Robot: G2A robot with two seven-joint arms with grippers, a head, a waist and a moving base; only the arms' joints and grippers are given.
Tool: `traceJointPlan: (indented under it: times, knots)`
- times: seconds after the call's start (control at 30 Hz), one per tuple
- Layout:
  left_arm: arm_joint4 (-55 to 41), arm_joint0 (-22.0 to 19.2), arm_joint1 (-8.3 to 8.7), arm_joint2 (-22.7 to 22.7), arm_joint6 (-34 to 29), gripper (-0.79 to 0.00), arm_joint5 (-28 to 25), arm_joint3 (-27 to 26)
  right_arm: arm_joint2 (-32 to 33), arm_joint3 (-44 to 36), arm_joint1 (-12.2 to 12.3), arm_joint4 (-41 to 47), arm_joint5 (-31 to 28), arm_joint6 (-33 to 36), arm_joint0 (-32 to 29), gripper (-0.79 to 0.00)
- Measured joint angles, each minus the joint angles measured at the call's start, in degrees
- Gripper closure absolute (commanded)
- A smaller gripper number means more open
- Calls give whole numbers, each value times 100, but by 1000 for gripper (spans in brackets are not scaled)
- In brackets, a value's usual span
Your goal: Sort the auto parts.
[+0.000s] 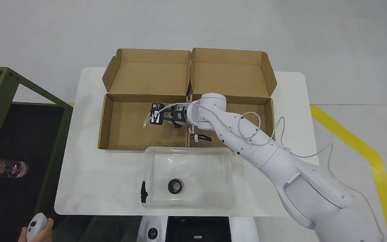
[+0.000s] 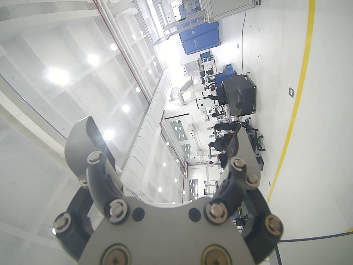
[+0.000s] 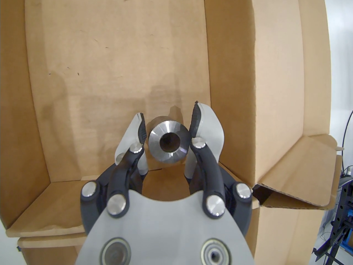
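A short steel cylinder point(image 3: 168, 142) with a bored centre sits between the pads of my right gripper point(image 3: 168, 118), which is partly open around it just above the floor of the left cardboard box point(image 3: 110, 56). From above, the right gripper point(image 1: 157, 115) hangs over that left box point(image 1: 121, 130), near its right wall. A black ring point(image 1: 175, 185) lies in the clear plastic bin point(image 1: 224, 157) at the table's front. A dark piece hangs from my right wrist over the right cardboard box point(image 1: 260, 115). My left gripper point(image 2: 162, 136) points out across the room, tilted slightly up, open and empty.
Both boxes stand side by side at the back of the white table point(image 1: 91, 169), lids folded back. A small black piece point(image 1: 144, 192) sits at the bin's left edge. A green-framed cart point(image 1: 24, 121) stands left of the table.
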Motion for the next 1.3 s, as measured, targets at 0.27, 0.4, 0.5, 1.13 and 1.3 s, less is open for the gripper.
traceJointPlan:
  times: [0.27, 0.4, 0.5, 1.13, 1.3]
  knots:
    - [0, 0, 0, 0, 0, -785, 0, 0, 199, -328, 25, -144, -89, -91, -38, -348]
    - [0, 0, 0, 0, 0, -785, 0, 0, 379, -719, 98, -191, -161, -95, -150, -360]
    - [0, 0, 0, 0, 0, -785, 0, 0, 553, -1074, 179, -191, -281, -107, -302, -360]
    - [0, 0, 0, 0, 0, -785, 0, 0, 1444, -3294, 713, -86, -1303, -50, -1842, -385]
    - [0, 0, 0, 0, 0, -785, 0, 0, 1688, -3719, 860, -175, -1533, 15, -2264, -385]
